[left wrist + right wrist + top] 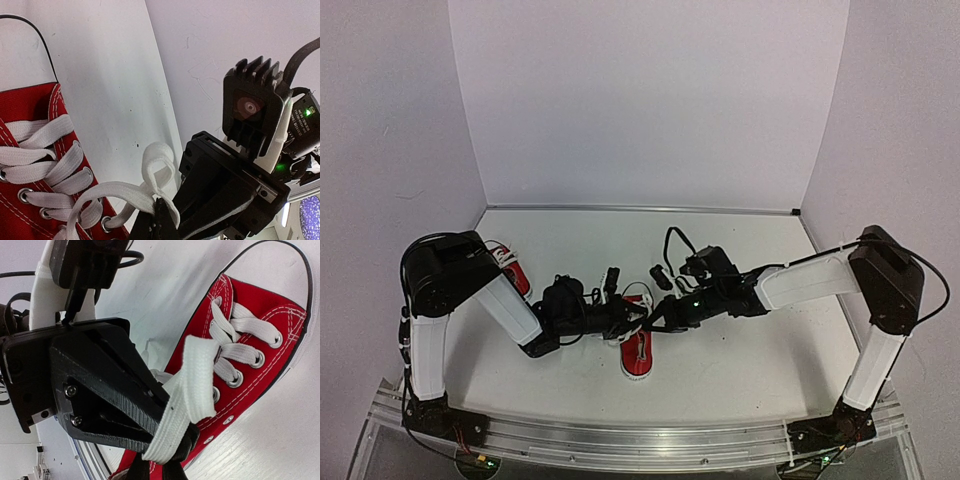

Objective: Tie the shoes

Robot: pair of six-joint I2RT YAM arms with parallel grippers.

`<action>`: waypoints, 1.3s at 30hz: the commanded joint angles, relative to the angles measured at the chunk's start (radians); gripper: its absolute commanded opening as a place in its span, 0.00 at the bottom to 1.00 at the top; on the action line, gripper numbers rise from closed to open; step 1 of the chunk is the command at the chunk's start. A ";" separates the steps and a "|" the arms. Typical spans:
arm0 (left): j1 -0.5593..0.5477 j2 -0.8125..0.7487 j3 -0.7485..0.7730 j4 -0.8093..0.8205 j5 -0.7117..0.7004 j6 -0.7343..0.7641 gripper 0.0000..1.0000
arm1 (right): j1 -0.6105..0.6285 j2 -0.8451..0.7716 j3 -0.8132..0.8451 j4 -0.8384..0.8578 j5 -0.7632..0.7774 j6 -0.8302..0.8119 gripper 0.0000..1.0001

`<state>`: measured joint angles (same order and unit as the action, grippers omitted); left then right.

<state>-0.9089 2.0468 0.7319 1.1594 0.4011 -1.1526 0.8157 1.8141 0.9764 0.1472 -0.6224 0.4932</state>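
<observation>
Red shoe (637, 352) lies on the table (750, 372) at centre, near the arm bases. We note both grippers directly above its laced upper, meeting almost tip to tip.

Left gripper (636, 320): jaws together, pinching a loop of the shoe's white lace (187, 390).

Right gripper (654, 322): its fingertips sit at the lower end of the same loop. We cannot tell whether they are clamped on it.

Second shoe (516, 274) lies well apart at the left, partly hidden behind the left arm. In each wrist view the opposite gripper's body blocks much of the scene.
</observation>
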 commanded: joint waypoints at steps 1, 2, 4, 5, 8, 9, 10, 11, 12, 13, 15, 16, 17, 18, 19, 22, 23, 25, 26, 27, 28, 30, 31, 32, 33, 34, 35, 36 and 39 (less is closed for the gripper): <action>-0.008 -0.036 0.018 0.019 0.024 0.011 0.00 | 0.006 -0.006 0.032 0.009 0.053 -0.014 0.00; -0.008 -0.038 0.017 0.021 0.022 0.011 0.00 | 0.006 -0.008 0.031 0.007 0.054 -0.015 0.00; -0.008 -0.041 0.014 0.020 0.018 0.015 0.00 | 0.005 -0.011 0.028 0.006 0.051 -0.019 0.00; -0.007 -0.043 0.014 0.016 0.016 0.018 0.00 | 0.006 -0.014 0.026 0.006 0.049 -0.021 0.00; -0.007 -0.055 0.011 -0.010 0.004 0.031 0.18 | 0.006 -0.029 0.015 0.006 0.046 -0.024 0.00; -0.004 -0.065 0.005 -0.018 -0.003 0.038 0.23 | 0.005 -0.037 0.011 0.006 0.046 -0.025 0.00; -0.001 -0.077 -0.002 -0.027 -0.012 0.046 0.27 | 0.005 -0.042 0.007 0.006 0.045 -0.025 0.00; 0.003 -0.092 -0.008 -0.048 -0.019 0.057 0.30 | 0.005 -0.048 0.003 0.006 0.045 -0.026 0.00; 0.006 -0.112 -0.012 -0.076 -0.026 0.073 0.33 | 0.005 -0.052 0.000 0.006 0.046 -0.025 0.00; 0.009 -0.132 -0.011 -0.124 -0.032 0.095 0.35 | 0.006 -0.056 -0.004 0.006 0.045 -0.025 0.00; 0.010 -0.175 -0.006 -0.223 -0.043 0.136 0.39 | 0.006 -0.058 -0.007 0.006 0.044 -0.026 0.00; 0.010 -0.199 -0.003 -0.271 -0.051 0.157 0.41 | 0.006 -0.057 -0.007 0.005 0.044 -0.026 0.00; 0.010 -0.224 -0.001 -0.319 -0.062 0.178 0.42 | 0.006 -0.056 -0.008 0.006 0.044 -0.025 0.00; 0.011 -0.247 0.002 -0.368 -0.072 0.202 0.43 | 0.006 -0.055 -0.008 0.005 0.044 -0.025 0.00; 0.011 -0.269 0.005 -0.417 -0.082 0.224 0.45 | 0.006 -0.055 -0.008 0.005 0.044 -0.024 0.00; 0.011 -0.337 0.022 -0.588 -0.122 0.291 0.52 | 0.006 -0.050 -0.005 0.005 0.044 -0.024 0.00; 0.011 -0.356 0.032 -0.650 -0.130 0.316 0.54 | 0.006 -0.048 -0.003 0.005 0.044 -0.024 0.00; 0.012 -0.392 0.040 -0.731 -0.129 0.373 0.56 | 0.005 -0.043 0.000 0.005 0.041 -0.024 0.00; 0.012 -0.421 0.040 -0.759 -0.127 0.410 0.58 | 0.005 -0.041 0.002 0.005 0.039 -0.024 0.00; 0.013 -0.445 0.038 -0.796 -0.126 0.445 0.60 | 0.006 -0.038 0.003 0.005 0.036 -0.024 0.00; 0.014 -0.477 0.038 -0.847 -0.131 0.501 0.63 | 0.007 -0.038 0.004 0.004 0.034 -0.024 0.00; 0.016 -0.547 0.044 -0.963 -0.134 0.635 0.66 | 0.007 -0.038 0.006 0.003 0.033 -0.025 0.00; 0.017 -0.574 0.052 -1.031 -0.135 0.699 0.67 | 0.007 -0.038 0.006 0.003 0.032 -0.024 0.00; 0.021 -0.591 0.070 -1.118 -0.146 0.763 0.67 | 0.008 -0.038 0.007 0.002 0.031 -0.024 0.00; 0.024 -0.598 0.090 -1.204 -0.155 0.828 0.67 | 0.008 -0.039 0.007 0.001 0.030 -0.024 0.00; 0.026 -0.600 0.112 -1.285 -0.162 0.892 0.67 | 0.007 -0.041 0.007 -0.001 0.030 -0.024 0.00; 0.027 -0.596 0.131 -1.360 -0.178 0.946 0.67 | 0.007 -0.043 0.006 -0.003 0.032 -0.024 0.00; 0.027 -0.590 0.144 -1.414 -0.192 0.989 0.66 | 0.008 -0.046 0.005 -0.006 0.033 -0.024 0.00; 0.027 -0.570 0.147 -1.463 -0.205 1.078 0.64 | 0.007 -0.051 0.001 -0.010 0.039 -0.024 0.00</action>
<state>-0.8882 1.4687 0.8418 -0.0627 0.2432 -0.3185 0.8196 1.8023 0.9741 0.1384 -0.5917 0.4793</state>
